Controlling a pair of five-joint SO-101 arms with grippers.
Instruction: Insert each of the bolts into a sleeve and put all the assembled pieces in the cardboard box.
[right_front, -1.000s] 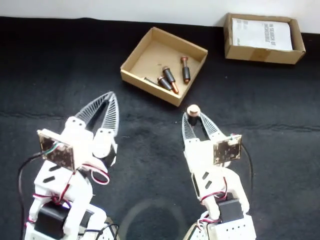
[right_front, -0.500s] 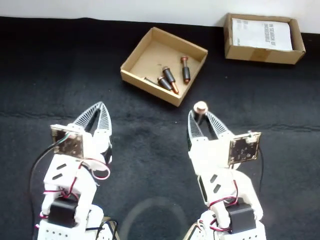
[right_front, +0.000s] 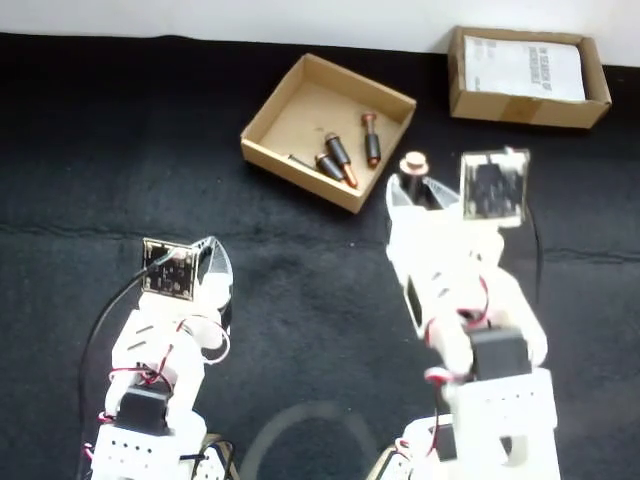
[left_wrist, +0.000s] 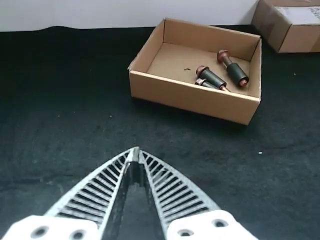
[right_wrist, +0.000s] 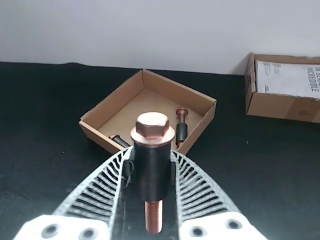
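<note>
Black cloth covers our table. Our right gripper clamps a black cylindrical sleeve with a copper hex-head bolt through it, near the open brown cardboard box. Four assembled pieces lie inside that box. Our left gripper, fingers pressed together on nothing, sits well apart from the box.

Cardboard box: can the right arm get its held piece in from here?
Probably yes: the right gripper, shut on the sleeved bolt, hangs beside the open cardboard box, nothing between.
</note>
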